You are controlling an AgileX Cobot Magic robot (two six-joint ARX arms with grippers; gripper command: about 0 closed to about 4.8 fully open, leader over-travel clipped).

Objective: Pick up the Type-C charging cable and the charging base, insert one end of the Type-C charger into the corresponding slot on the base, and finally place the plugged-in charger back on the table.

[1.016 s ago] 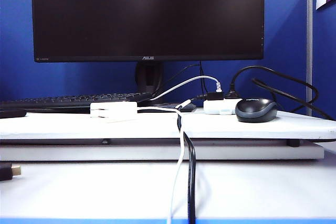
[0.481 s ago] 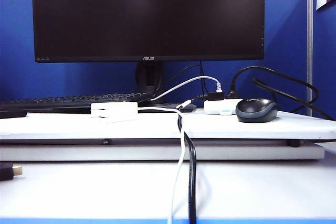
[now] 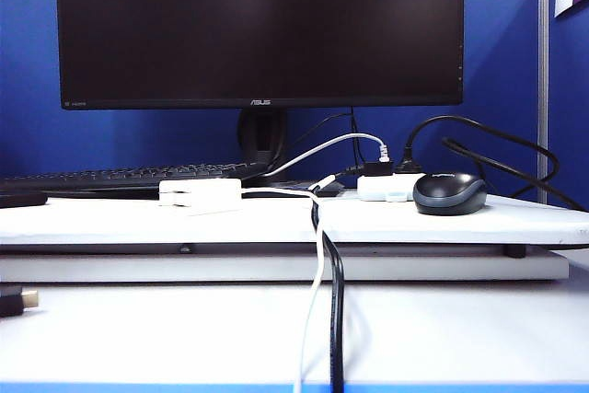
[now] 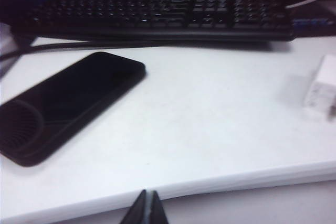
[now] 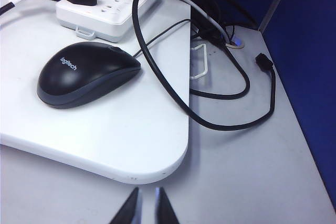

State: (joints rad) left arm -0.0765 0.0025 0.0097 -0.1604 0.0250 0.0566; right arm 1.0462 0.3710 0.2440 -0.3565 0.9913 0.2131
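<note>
We judge the Type-C charging cable (image 3: 317, 292), trailing off the raised board down the front of the table (image 3: 138, 329), limp and light, best pinched just behind its plug (image 3: 324, 181); the charging base (image 3: 200, 195) left of it looks rigid, light and smooth, best gripped across its long sides. The left end effector (image 4: 146, 209) is closed and empty near the board's edge, the right end effector (image 5: 145, 205) slightly parted and empty near the mouse (image 5: 86, 73). None of the objects on the desk has shifted since earlier.

a black monitor (image 3: 259, 29) stands behind a black keyboard (image 3: 129, 175). a black mouse (image 5: 86, 74) sits just beside a white power strip (image 5: 107, 3). a dark phone (image 4: 65, 103) lies flat near the keyboard.
</note>
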